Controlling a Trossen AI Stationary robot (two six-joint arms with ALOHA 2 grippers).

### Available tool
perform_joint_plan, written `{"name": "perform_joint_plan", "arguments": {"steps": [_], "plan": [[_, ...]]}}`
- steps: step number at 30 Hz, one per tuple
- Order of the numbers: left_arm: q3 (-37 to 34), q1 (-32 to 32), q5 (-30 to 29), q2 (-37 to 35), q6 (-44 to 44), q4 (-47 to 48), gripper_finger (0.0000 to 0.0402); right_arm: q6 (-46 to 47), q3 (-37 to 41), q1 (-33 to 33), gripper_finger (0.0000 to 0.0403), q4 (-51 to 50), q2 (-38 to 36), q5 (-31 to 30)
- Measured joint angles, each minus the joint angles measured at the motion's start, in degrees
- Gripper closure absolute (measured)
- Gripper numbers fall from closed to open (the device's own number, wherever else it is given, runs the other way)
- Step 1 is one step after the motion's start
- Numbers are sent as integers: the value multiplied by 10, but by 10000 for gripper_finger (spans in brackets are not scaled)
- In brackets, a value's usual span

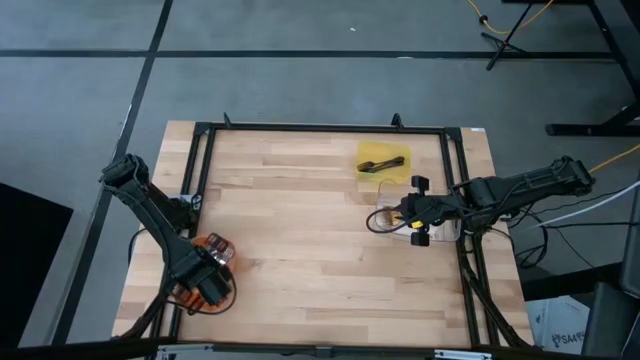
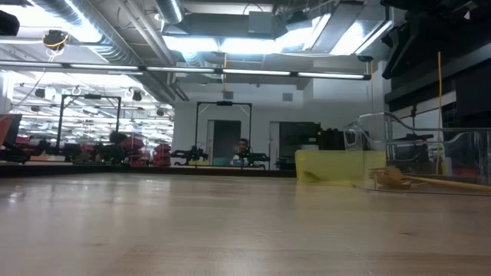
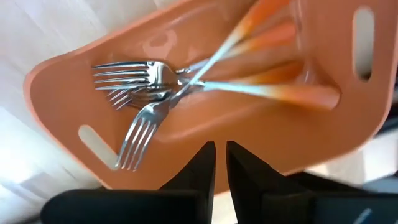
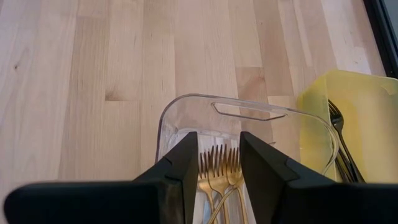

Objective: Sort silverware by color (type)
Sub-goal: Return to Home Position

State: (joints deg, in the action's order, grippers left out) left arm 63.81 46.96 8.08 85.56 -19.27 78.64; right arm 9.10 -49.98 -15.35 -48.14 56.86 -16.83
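Observation:
Several silver forks with orange handles (image 3: 155, 93) lie crossed in the orange tray (image 3: 74, 81) at the table's near-left corner. My left gripper (image 3: 221, 168) holds the tray up off the table, shut on its rim; it also shows in the high view (image 1: 205, 278). Gold forks (image 4: 217, 165) lie in the clear tray (image 4: 186, 106) near the right edge. My right gripper (image 4: 219, 152) hangs over them, open, one finger on either side of the fork heads (image 1: 410, 212). Dark utensils (image 1: 385, 163) rest in the yellow tray (image 1: 372, 152).
The yellow tray (image 4: 317, 118) stands right beside the clear one, on its far side. In the low view, the clear tray (image 2: 430, 153) and yellow tray (image 2: 337, 165) stand at the right. A black frame (image 1: 320, 128) runs along the table's edges. Bare wood (image 1: 300, 230) spans the middle.

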Motion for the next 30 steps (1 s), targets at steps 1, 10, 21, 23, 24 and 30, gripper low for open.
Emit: {"name": "perform_joint_plan", "arguments": {"steps": [1, 10, 21, 23, 24, 30], "plan": [[0, 0, 0, 0, -16, -6, 368, 0, 0, 0, 294, 0, 0, 0], [0, -26, -7, 0, -77, -46, 386, 0, 0, 0, 294, 0, 0, 0], [0, -140, -114, 0, -72, -205, 396, 0, 0, 0, 294, 0, 0, 0], [0, -162, -133, 0, -72, -227, 398, 0, 0, 0, 294, 0, 0, 0], [0, -171, -142, 0, -72, -235, 399, 0, 0, 0, 294, 0, 0, 0], [0, -223, -222, 0, -71, -289, 397, 0, 0, 0, 294, 0, 0, 0]]}}
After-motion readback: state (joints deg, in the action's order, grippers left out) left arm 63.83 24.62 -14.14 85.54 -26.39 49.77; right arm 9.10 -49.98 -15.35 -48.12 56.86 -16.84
